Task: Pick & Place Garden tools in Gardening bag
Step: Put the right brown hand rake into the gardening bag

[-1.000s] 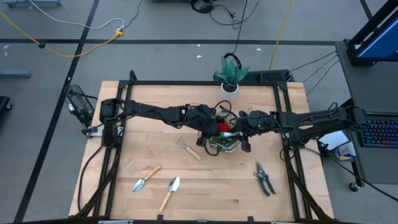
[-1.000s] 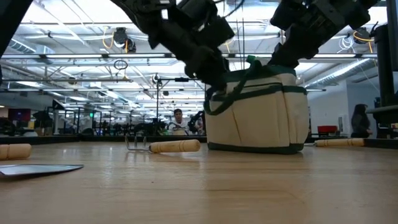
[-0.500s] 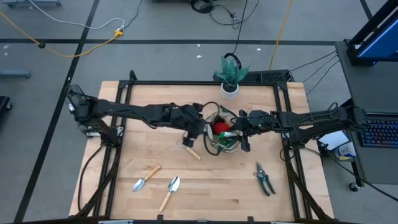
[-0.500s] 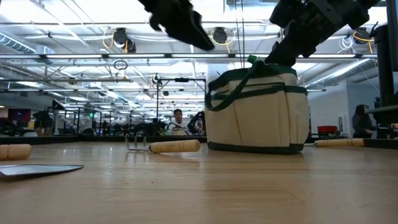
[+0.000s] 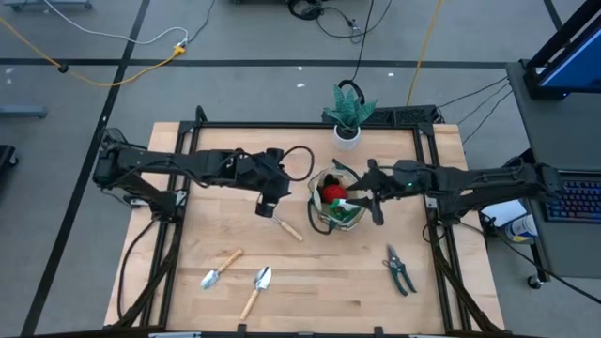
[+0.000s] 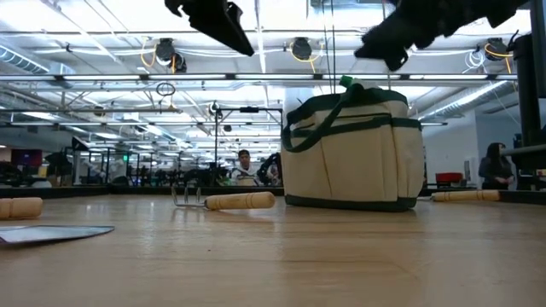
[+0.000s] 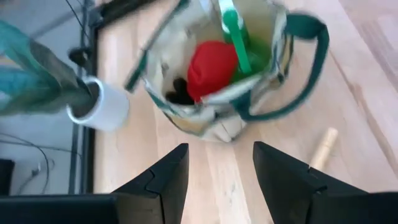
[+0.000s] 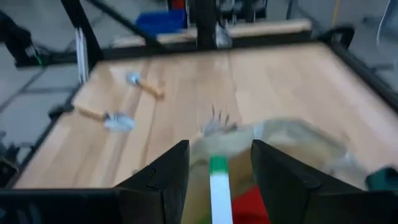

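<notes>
Now that both arms have pulled off the tan canvas gardening bag [image 5: 336,208], left gripper [image 5: 264,206] & right gripper [image 5: 377,212] hang empty, fingers apart. Red piece [image 5: 330,193] sits inside; wooden-handled hand rake [image 5: 283,224] lies beside bag, prob next; trowels, shears remain.

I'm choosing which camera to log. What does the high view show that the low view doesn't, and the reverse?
Only the high view: the red piece inside the bag, the shears, the plant, and each arm in full, left gripper empty above the rake, right gripper empty at the bag's edge.

Only the low view: the bag's tan side panel and trim, and the room behind with a person.

Both: bag, rake, both trowels, both grippers open.
</notes>
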